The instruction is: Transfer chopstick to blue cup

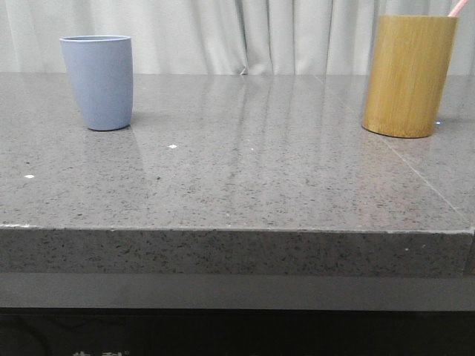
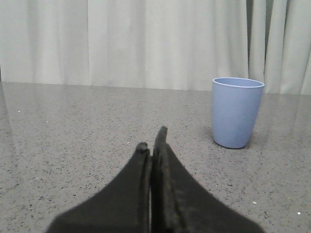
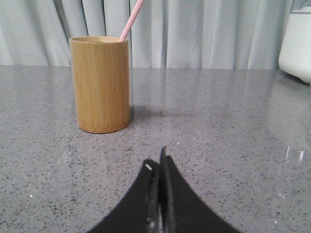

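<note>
We find the chopstick point(image 3: 131, 20) standing in the bamboo holder point(image 3: 100, 83), with its lower length hidden inside and only its pink upper end rising above the rim. In the right wrist view that end leans toward the upper right of the frame, so we judge its long axis to be steep but tilted, not plumb. In the front view the chopstick point(image 1: 459, 8) shows as a short pink tip at the upper right corner, above the bamboo holder point(image 1: 409, 74), while the blue cup point(image 1: 97, 81) stands upright at the upper left, well apart from it across the bare table point(image 1: 245, 178). The right fingers point(image 3: 161, 167) are pressed together and hold nothing; they point over the table with the holder ahead of them, toward the left of that frame. The left fingers point(image 2: 153, 145) are likewise pressed together and empty, with the blue cup point(image 2: 236, 111) ahead toward the right of that frame. We judge the right arm to be the nearer one to the chopstick. The coming move therefore calls for the right fingers to part, rise to the exposed pink end above the rim, and close across its tilted axis.
</note>
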Available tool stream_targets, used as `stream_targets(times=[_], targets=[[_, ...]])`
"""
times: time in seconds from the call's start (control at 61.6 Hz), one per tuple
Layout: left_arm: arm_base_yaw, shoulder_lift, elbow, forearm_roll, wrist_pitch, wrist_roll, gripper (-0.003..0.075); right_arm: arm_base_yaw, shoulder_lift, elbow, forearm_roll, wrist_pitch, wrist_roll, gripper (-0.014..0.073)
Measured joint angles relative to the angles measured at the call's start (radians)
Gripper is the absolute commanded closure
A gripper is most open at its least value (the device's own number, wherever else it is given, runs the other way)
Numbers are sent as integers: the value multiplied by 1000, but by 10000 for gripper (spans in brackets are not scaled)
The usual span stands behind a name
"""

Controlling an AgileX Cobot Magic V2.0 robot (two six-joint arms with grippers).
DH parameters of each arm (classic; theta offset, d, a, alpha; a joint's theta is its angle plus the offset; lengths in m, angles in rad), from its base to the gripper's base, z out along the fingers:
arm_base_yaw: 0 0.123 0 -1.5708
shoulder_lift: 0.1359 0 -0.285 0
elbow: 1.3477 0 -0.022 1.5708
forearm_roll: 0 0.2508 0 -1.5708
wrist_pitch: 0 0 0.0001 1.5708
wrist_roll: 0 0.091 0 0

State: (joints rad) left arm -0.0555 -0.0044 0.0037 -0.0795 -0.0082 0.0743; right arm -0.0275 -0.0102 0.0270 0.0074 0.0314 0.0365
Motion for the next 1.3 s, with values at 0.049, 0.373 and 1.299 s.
stream_targets(times=[0.049, 0.373, 1.299], targets=[[0, 0, 0, 0, 0, 0, 739, 0, 0, 0, 0, -5, 0, 662], [0, 0, -99, -18, -7, 0, 739, 0, 0, -121, 0, 84, 0, 662], [0, 600, -780, -40, 546, 0, 725, 0, 635, -775, -16, 620, -22, 481]])
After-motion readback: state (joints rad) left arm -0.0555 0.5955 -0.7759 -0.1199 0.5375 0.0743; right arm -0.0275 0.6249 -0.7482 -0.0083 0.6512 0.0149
